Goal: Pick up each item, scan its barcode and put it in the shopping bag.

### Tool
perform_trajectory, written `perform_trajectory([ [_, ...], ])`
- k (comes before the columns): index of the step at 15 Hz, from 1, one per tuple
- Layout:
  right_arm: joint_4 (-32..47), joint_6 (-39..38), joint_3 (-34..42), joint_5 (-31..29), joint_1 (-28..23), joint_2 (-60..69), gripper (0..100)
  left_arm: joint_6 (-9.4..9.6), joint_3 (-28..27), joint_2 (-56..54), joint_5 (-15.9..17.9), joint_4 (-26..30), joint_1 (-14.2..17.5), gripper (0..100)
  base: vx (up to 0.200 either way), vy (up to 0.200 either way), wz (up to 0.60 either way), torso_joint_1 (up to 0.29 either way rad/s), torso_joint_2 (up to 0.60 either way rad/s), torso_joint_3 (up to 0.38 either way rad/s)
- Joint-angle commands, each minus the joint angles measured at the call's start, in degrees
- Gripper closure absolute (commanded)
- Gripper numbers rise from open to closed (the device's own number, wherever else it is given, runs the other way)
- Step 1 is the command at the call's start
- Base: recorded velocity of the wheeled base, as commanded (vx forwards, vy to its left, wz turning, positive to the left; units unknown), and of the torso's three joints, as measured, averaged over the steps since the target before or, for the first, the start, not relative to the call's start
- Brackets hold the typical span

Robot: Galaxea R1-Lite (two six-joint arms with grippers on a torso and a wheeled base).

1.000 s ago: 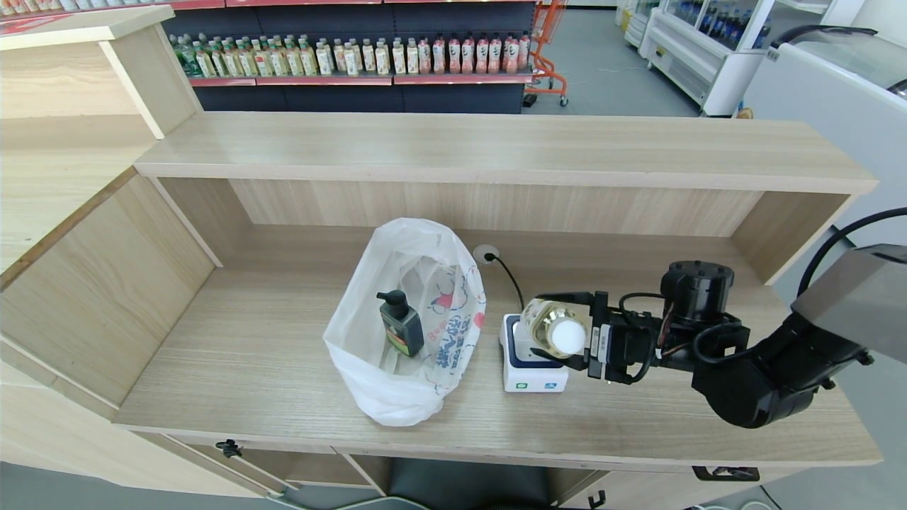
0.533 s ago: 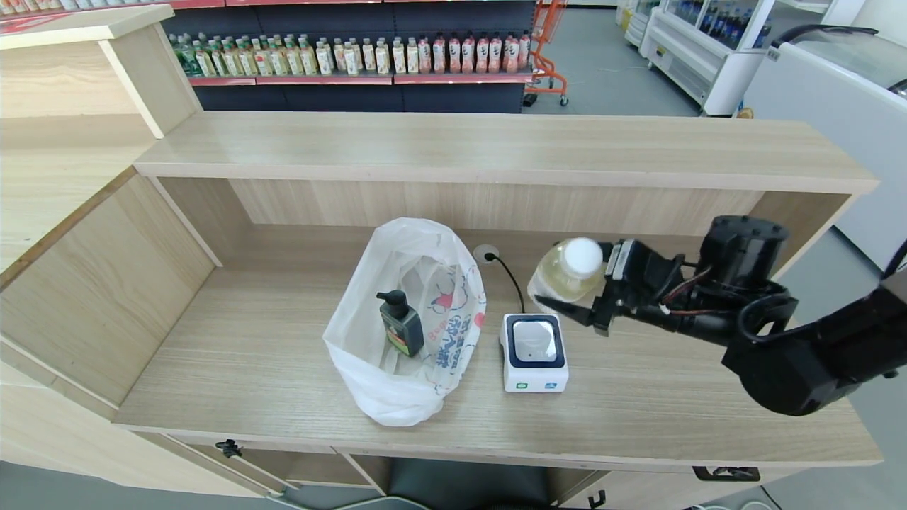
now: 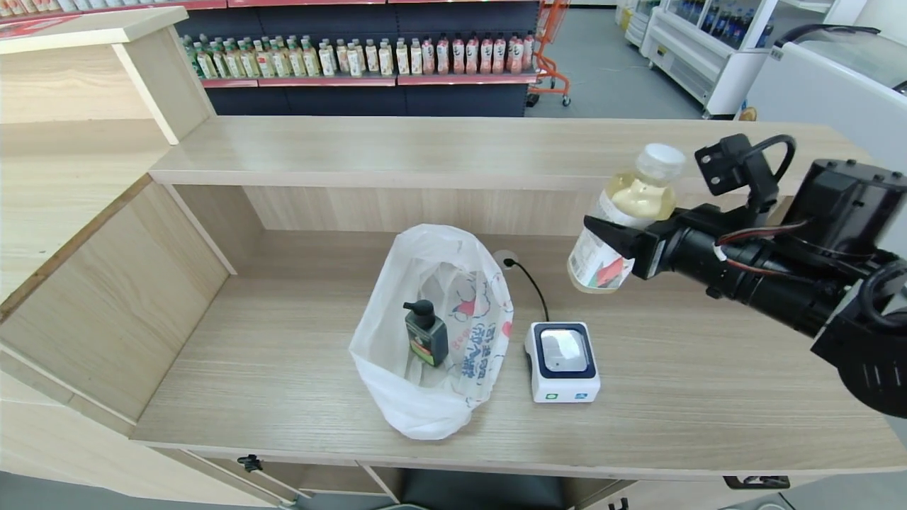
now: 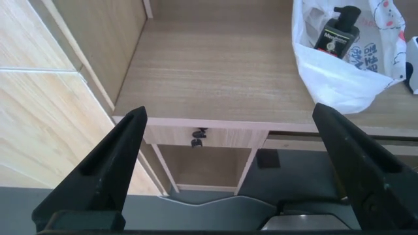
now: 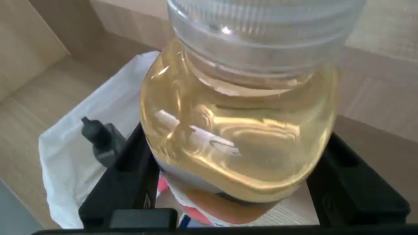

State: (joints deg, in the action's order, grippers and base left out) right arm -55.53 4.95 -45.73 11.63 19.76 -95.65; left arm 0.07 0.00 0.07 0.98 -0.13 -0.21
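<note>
My right gripper [image 3: 608, 248] clamps the clear plastic bottle of yellow liquid [image 3: 631, 202] mid-body; it looks full, so probably heavy and slick. Left gripper [image 4: 228, 140] gapes wide.

Seen from the head, the shopping bag [image 3: 432, 386] stands mid-way along the worktop [image 3: 269, 354], mouth open upward, a pump bottle [image 3: 426, 334] upright inside. The scanner [image 3: 563, 361] sits just beside it at 3 o'clock, its cable [image 3: 533, 287] running toward 11. Open wood stretches at 9 and at 3 to 4 o'clock. A raised ledge [image 3: 425, 149] walls off 12, a side panel [image 3: 142, 304] 9. The right claw [image 3: 615, 241], closed on the bottle [image 3: 629, 202], hangs high at the scanner's 1 o'clock, open air between it and the bag.
</note>
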Motion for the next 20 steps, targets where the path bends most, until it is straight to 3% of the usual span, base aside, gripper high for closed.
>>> perform_trajectory([
  [1, 0.24, -0.82, -0.15, 1.73, 0.10, 0.02, 100, 0.01, 0.00, 0.01, -0.01, -0.04, 0.03, 0, 0.000, 0.200, 0.00, -0.007, 0.00, 0.002],
  [8, -0.46, -0.73, -3.67, 17.37, -2.97, -11.40, 100, -0.07, 0.00, 0.01, -0.01, -0.04, 0.03, 0, 0.000, 0.029, 0.00, -0.001, 0.00, 0.000],
  [15, -0.90, -0.73, -10.52, 22.74, -5.00, -20.19, 100, -0.16, 0.00, 0.01, -0.01, -0.04, 0.03, 0, 0.000, 0.000, 0.00, 0.000, 0.00, 0.000],
  [20, -7.93, -0.64, -12.37, 27.66, -4.82, -25.82, 100, -0.16, 0.00, 0.01, -0.01, -0.04, 0.03, 0, 0.000, 0.000, 0.00, 0.000, 0.00, 0.000],
])
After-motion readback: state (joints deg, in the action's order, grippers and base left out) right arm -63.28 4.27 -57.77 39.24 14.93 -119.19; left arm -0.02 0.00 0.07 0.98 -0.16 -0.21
